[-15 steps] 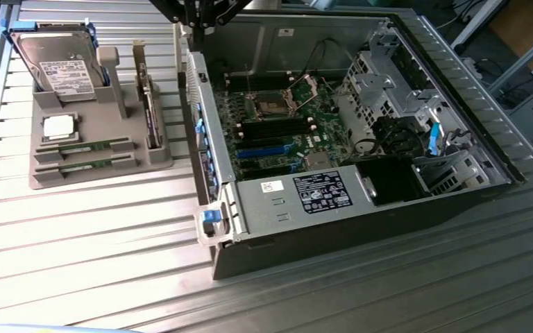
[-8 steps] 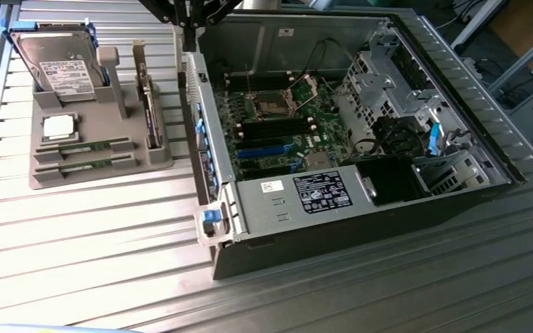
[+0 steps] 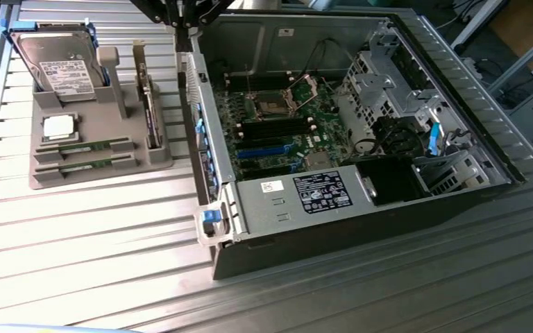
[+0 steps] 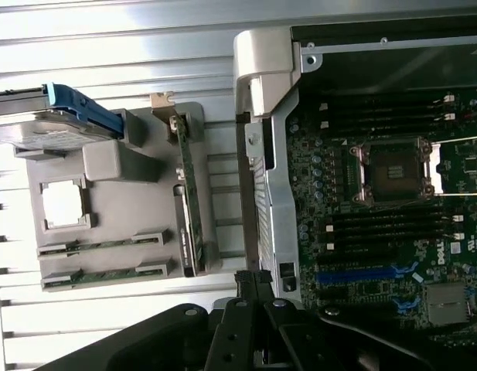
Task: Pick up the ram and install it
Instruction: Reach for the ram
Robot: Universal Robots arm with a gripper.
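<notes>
Gripper (image 4: 253, 280) hung high, fingertips pinched together, nothing between them: an empty hand. Below the fingertips ran the side wall (image 4: 263, 162) of the open case, with the motherboard (image 4: 377, 232) spread out to one side of the hand and the grey tray (image 4: 122, 193) to the other. And there was the ram (image 3: 87, 147), well below the hand and well apart from it, lying lengthwise in its tray slot with a second stick (image 3: 87, 164) just beside it. Neither one was touched. To do the pick well, I judged, the fingers wanted spreading before coming down. They should be set across the stick's thin width near its middle, squared to its long edges, and kept off the upright card (image 3: 148, 104) standing close by on the same tray. Then a straight lift, no twisting.
</notes>
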